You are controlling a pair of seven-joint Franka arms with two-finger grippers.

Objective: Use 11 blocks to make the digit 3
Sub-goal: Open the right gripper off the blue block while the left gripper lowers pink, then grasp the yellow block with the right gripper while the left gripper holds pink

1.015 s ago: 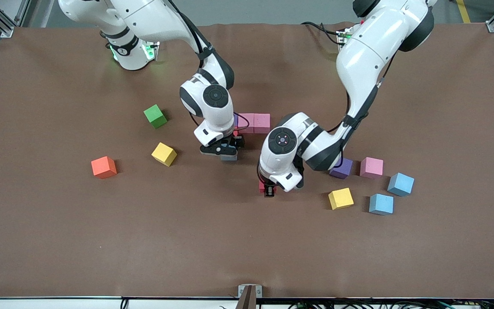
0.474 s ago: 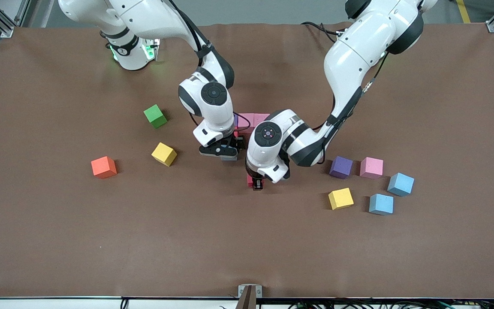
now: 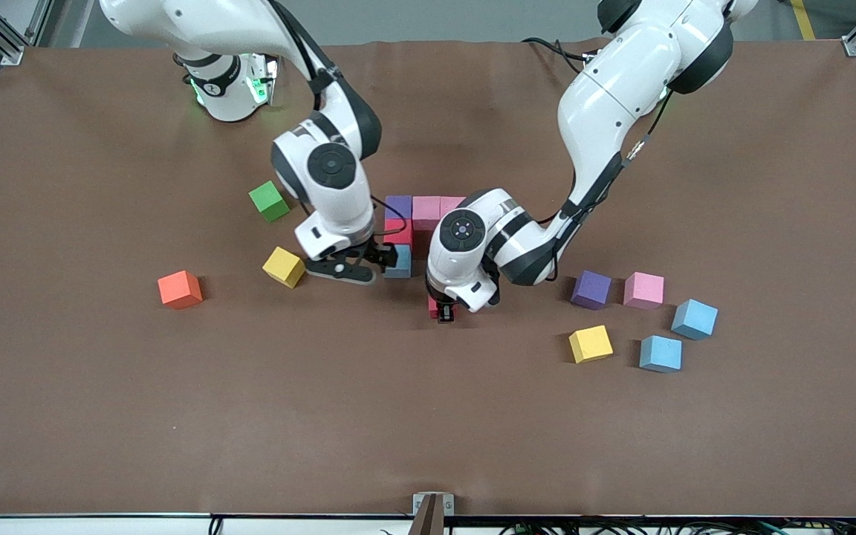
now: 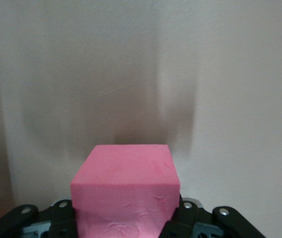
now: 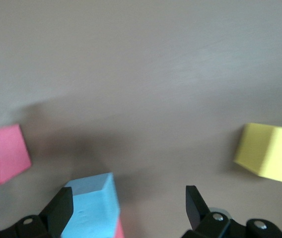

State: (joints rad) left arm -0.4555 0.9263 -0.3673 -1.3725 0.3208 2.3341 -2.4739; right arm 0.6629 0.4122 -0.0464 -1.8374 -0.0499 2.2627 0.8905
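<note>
Blocks of matte foam are what I am laying out, and one of them, a red foam cube (image 4: 125,191), sits clamped between the fingers of my left gripper (image 3: 442,311), carried low over bare table. The started digit 3 lies just beside it: a purple cube (image 3: 398,206) and two pink cubes (image 3: 439,210) in a row, with another red cube (image 3: 398,231) and a blue cube (image 3: 399,261) running down from the purple one toward the front camera. My right gripper (image 3: 368,260) hangs with its jaws apart beside that blue cube. I judge the middle bar is in hand; next, lower the red cube flush against the blue one, then release.
</note>
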